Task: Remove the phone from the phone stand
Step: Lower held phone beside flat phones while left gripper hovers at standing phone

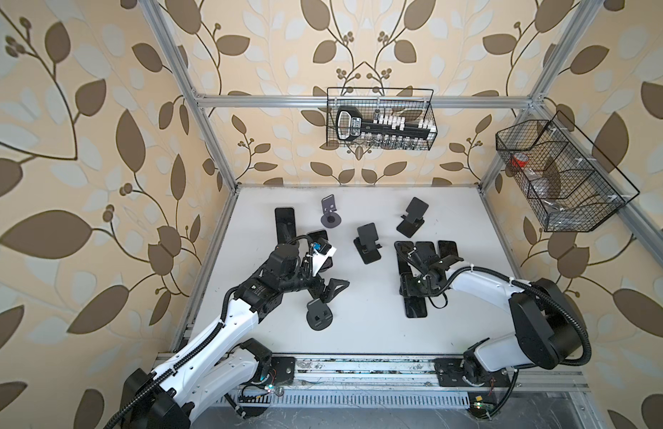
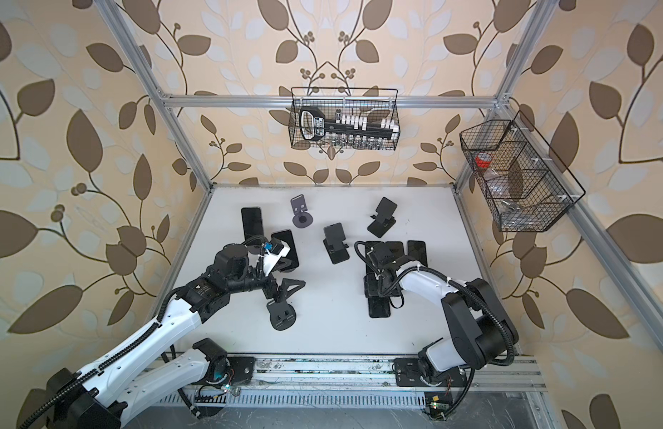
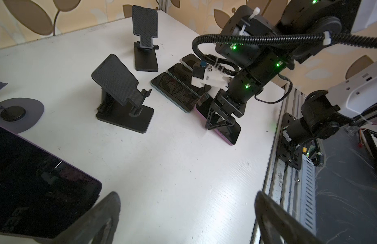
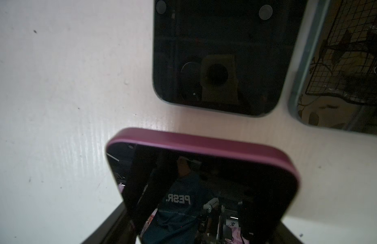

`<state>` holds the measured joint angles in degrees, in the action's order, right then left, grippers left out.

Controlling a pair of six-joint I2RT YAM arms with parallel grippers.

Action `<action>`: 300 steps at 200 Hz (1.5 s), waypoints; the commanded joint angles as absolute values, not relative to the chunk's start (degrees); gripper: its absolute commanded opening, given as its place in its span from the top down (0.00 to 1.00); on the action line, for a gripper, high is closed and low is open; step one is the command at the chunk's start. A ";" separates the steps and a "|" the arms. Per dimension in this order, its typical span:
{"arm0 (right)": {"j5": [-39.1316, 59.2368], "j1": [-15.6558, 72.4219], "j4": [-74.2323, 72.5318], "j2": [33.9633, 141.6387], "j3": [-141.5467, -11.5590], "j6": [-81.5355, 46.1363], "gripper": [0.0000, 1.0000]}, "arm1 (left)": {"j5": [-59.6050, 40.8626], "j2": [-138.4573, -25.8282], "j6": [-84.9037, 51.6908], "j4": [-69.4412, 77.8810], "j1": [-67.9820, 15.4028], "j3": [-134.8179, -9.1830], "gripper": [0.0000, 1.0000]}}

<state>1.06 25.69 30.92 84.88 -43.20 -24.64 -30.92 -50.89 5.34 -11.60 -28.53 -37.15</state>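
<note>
A purple-cased phone (image 4: pixel 204 139) with a dark screen is held in my right gripper (image 3: pixel 220 123), which is shut on its long edges. It hangs low over the table, off every stand, on the right in both top views (image 1: pixel 415 308) (image 2: pixel 378 310). I cannot tell whether it touches the table. The nearest black phone stand (image 3: pixel 122 99) stands empty mid-table (image 1: pixel 367 247). My left gripper (image 3: pixel 187 202) is open over bare table, its fingers (image 3: pixel 111 205) wide apart, left of centre (image 1: pixel 333 289).
Three dark phones (image 1: pixel 428 249) lie flat side by side just beyond the right gripper. A second black stand (image 1: pixel 411 219) and a grey round-base stand (image 1: pixel 330 215) stand empty at the back. Another round-base stand (image 1: pixel 319 314) sits by the left gripper. Two phones (image 1: pixel 285 223) lie at the left. Wire baskets (image 1: pixel 380 119) hang above.
</note>
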 commanded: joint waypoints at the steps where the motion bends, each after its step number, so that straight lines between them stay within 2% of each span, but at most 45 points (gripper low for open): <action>1: 2.36 25.42 31.97 85.34 -43.26 -25.71 0.33 | -30.32 -49.91 4.62 -9.13 -29.00 -37.62 0.01; 84: 1.32 25.35 30.98 86.04 -42.09 -26.46 0.30 | -29.84 -51.12 4.38 -8.54 -29.00 -37.96 0.01; 300: 4.08 25.39 28.74 87.47 -39.48 -27.07 0.30 | -29.00 -52.47 3.87 -7.47 -29.00 -38.19 0.01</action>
